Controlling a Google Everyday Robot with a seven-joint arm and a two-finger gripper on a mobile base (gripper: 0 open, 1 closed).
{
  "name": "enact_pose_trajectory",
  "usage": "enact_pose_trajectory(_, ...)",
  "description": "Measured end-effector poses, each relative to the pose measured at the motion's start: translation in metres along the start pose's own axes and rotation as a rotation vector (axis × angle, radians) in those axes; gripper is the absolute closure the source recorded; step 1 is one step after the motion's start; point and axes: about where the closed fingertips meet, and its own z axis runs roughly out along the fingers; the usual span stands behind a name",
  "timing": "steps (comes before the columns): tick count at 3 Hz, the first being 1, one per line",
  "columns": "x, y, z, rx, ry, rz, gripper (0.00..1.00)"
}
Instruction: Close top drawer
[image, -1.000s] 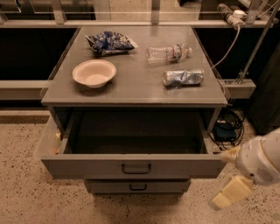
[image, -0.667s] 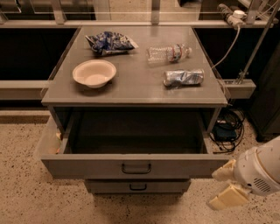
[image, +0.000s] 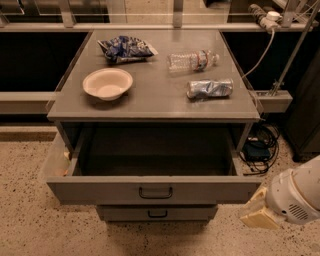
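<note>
The top drawer (image: 155, 189) of the grey metal cabinet is pulled far out, with its deep dark interior (image: 152, 150) showing and a small black pull handle (image: 155, 192) in the middle of its front. My gripper (image: 260, 212) is at the lower right, just beyond the drawer front's right end and about level with it, on a white arm (image: 297, 195). Its cream fingers (image: 258, 216) point left towards the drawer front's corner.
On the cabinet top (image: 155, 102) are a white bowl (image: 107, 83), a blue snack bag (image: 125, 49), a clear water bottle (image: 192, 60) and a crushed can (image: 210, 88). A lower drawer (image: 157, 213) sits under the open one. Black cables (image: 260, 145) lie on the floor to the right.
My arm and gripper have moved down and slightly to the left, a little away from the drawer front's right end. The drawer has not moved.
</note>
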Motion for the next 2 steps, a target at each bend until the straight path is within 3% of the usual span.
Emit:
enact_pose_trajectory(1, 0.010, -0.008, 0.021, -0.013, -0.018, 0.041, 1.00)
enact_pose_trajectory(2, 0.006, -0.032, 0.052, 0.001, -0.028, 0.045, 1.00)
